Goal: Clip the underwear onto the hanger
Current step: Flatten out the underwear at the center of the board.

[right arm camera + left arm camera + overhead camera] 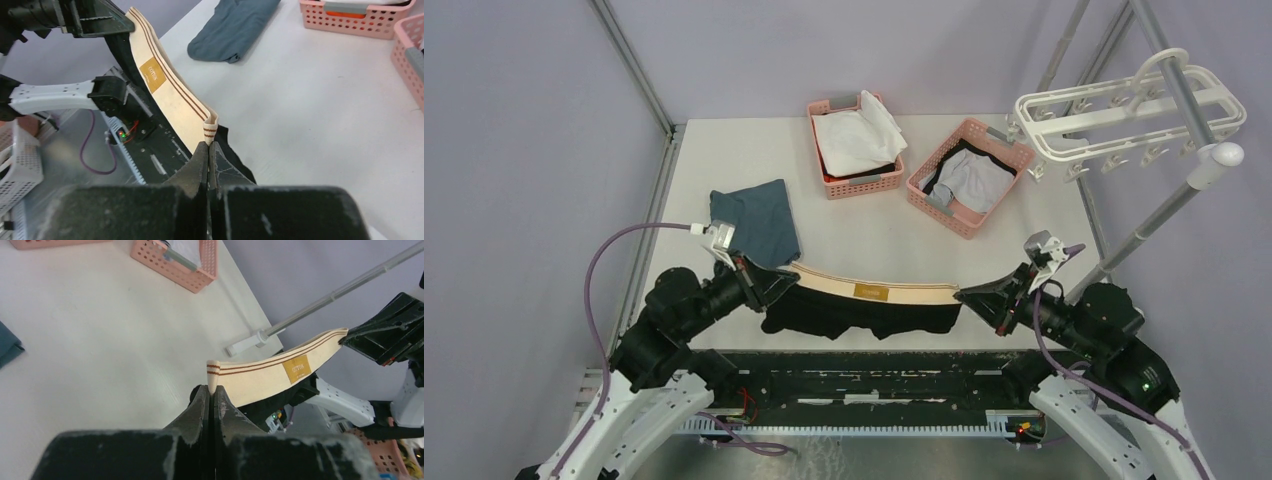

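Two grippers, one garment. L gripper (790, 281) clamped tight on the left end of the underwear (864, 312) at its tan waistband (904, 292). R gripper (962, 296) clamped tight on the right end. Both wrist views: jaws pressed together, folded band edge poking up betw. the tips, no gap seen.

Underwear stretched betw. the two arms over near edge of table (864, 235). Band side faces the back, black body hangs below it toward the arm bases. Band bows slightly; label patch (871, 291) approx mid.

Hanger (1124, 110) up at far right, beyond the table's right edge, well apart from garment; small clips dangle under its rails.

Blue-grey cloth (757, 222) flat on table just behind L gripper. Left pink basket (864, 183) at back w/ white fabric; right pink basket (954, 215) w/ grey-white and black fabric.
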### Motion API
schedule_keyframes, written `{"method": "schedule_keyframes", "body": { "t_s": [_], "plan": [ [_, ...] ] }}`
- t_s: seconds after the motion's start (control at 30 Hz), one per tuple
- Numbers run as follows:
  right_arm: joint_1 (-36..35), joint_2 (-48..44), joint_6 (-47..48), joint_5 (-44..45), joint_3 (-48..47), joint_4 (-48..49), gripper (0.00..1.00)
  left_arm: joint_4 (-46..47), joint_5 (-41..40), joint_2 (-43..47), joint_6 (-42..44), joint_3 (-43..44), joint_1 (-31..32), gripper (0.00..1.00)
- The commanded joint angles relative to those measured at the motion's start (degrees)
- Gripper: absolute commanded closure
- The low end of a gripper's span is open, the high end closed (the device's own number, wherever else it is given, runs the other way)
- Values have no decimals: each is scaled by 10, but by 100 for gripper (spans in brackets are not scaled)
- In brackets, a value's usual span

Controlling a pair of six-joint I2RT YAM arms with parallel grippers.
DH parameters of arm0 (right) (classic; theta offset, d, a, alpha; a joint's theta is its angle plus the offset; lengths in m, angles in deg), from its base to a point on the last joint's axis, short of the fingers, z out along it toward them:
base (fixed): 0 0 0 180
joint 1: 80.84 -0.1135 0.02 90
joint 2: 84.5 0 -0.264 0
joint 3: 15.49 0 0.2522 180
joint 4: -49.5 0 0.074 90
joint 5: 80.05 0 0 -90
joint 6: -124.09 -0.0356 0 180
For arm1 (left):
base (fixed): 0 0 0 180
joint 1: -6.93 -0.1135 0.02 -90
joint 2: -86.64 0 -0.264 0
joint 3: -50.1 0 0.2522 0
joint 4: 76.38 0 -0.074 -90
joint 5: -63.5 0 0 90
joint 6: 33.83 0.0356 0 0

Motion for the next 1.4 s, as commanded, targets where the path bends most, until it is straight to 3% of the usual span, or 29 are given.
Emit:
{"method": "schedule_keyframes", "body": {
  "t_s": [0.0, 0.13, 0.23, 0.43, 0.57, 0.67, 0.83, 0.9, 0.93, 1.0, 1.13, 1.37],
  "plan": [
    [1, 32, -42, -16, -62, -115, 100, -98, 44, 20, -54, 24, -1, 97],
    [1, 78, -70, 28, -71, -170, 100, -91, 55, 25, -83, -23, -1, 97],
    [1, 104, -78, 119, -32, -135, 100, -10, 26, 17, -84, -90, -1, 97],
    [1, 218, -51, 280, 79, 92, 100, 308, -32, -141, -41, -222, -1, 97],
    [6, 326, -4, 353, 109, 243, 100, 479, -81, -290, -1, -243, -2, 95],
    [14, 395, 33, 392, 110, 319, 96, 548, -113, -375, 36, -227, -2, 86],
    [43, 475, 61, 409, 74, 337, 52, 521, -178, -463, 69, -164, -5, 50],
    [46, 473, 64, 407, 61, 319, 43, 488, -199, -465, 70, -145, -5, 38],
    [46, 463, 65, 402, 58, 308, 40, 472, -210, -456, 71, -139, -6, 22],
    [47, 444, 62, 400, 54, 280, 37, 434, -236, -435, 72, -127, -6, 12],
    [47, 410, 54, 336, 50, 220, 36, 347, -251, -388, 58, -107, -6, 11],
    [46, 445, 63, 92, 46, 185, 36, 377, -98, -394, 32, -151, 32, 22]
  ]
}}
